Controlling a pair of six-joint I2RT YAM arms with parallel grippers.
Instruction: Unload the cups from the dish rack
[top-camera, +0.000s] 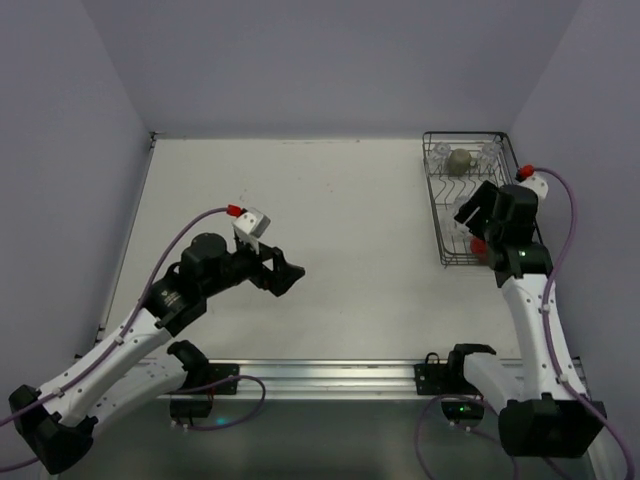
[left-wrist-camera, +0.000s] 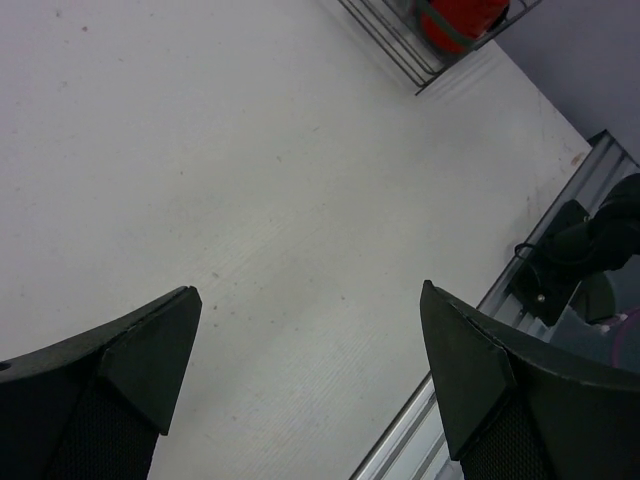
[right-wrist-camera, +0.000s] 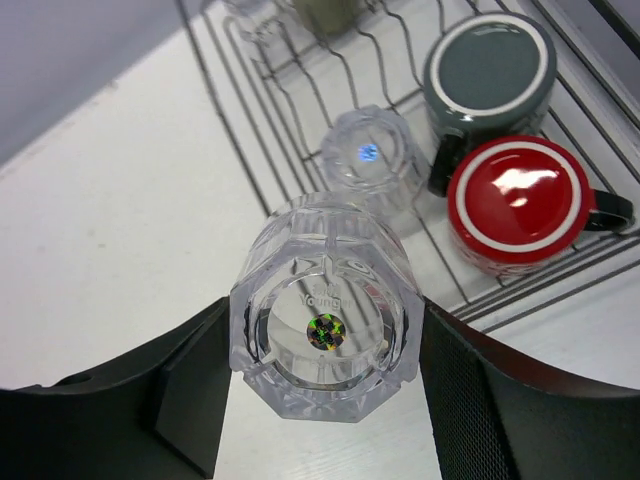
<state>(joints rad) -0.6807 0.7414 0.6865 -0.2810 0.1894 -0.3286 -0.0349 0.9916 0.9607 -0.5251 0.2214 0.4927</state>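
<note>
The metal wire dish rack (top-camera: 437, 222) stands at the table's far right. In the right wrist view the rack (right-wrist-camera: 250, 120) holds an upside-down red mug (right-wrist-camera: 520, 200), a dark grey-green mug (right-wrist-camera: 490, 65), a clear tumbler (right-wrist-camera: 368, 155) and, at the top edge, an olive-tan mug (right-wrist-camera: 325, 12). My right gripper (right-wrist-camera: 322, 325) is shut on another clear glass tumbler (right-wrist-camera: 325, 330), base toward the camera, over the rack's left edge (top-camera: 468, 208). My left gripper (top-camera: 285, 272) is open and empty above the bare table (left-wrist-camera: 310, 300). The red mug (left-wrist-camera: 462, 20) shows far off in its view.
The olive-tan mug (top-camera: 459, 160) and more clear glasses (top-camera: 438, 152) sit at the rack's far end. The white tabletop (top-camera: 330, 210) stretches left of the rack. The metal rail (top-camera: 330, 372) and arm bases line the near edge. Walls close in on three sides.
</note>
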